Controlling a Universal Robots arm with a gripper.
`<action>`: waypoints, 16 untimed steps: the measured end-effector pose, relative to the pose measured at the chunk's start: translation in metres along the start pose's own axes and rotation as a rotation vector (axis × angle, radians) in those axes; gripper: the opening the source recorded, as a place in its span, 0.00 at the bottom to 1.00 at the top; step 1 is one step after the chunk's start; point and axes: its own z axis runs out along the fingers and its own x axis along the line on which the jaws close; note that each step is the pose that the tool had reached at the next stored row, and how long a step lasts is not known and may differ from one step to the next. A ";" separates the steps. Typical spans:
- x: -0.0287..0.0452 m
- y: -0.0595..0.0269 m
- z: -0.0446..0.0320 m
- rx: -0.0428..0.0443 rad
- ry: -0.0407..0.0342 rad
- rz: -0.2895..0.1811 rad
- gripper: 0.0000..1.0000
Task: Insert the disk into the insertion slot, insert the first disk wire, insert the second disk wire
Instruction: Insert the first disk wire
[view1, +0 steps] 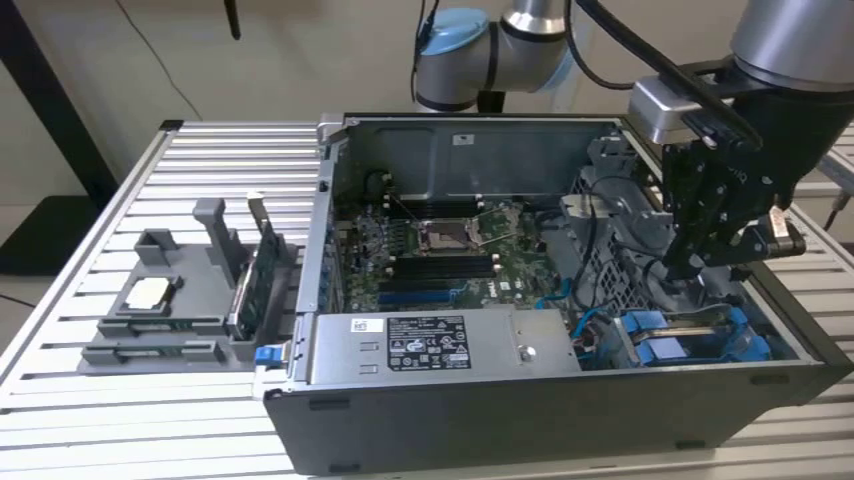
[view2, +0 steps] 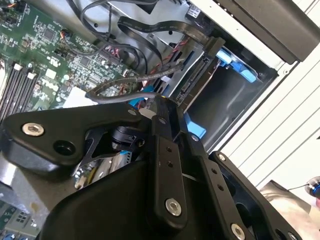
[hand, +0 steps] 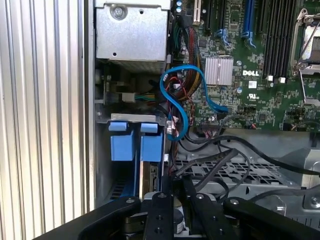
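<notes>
My black gripper (view1: 687, 262) hangs inside the open computer case, over its right part. In both wrist views its fingers stand close together on the end of a black disk wire (view2: 120, 95) (hand: 200, 167). The gripper (view2: 159, 103) (hand: 175, 184) is just short of the insertion slot (view2: 235, 105), a grey metal bay with blue rails (view1: 681, 345). The disk (view2: 194, 82) sits in the bay with its connector edge facing me and one black wire plugged into it. Blue carrier tabs (hand: 135, 142) stick out of the bay's front.
A grey labelled power-supply box (view1: 441, 345) fills the case's front. The motherboard (view1: 441, 245) lies in the middle. Loose black cables (hand: 235, 160) and a blue cable (hand: 185, 90) crowd the space by the bay. A grey fixture (view1: 174, 300) with parts stands on the slatted table (view1: 227, 160).
</notes>
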 end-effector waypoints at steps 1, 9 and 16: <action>0.0005 0.0000 0.0006 0.0000 -0.0001 0.000 0.19; 0.0031 0.0002 0.0042 0.0000 0.0000 0.000 0.19; 0.0061 -0.0038 0.0084 -0.0183 -0.0007 0.000 0.19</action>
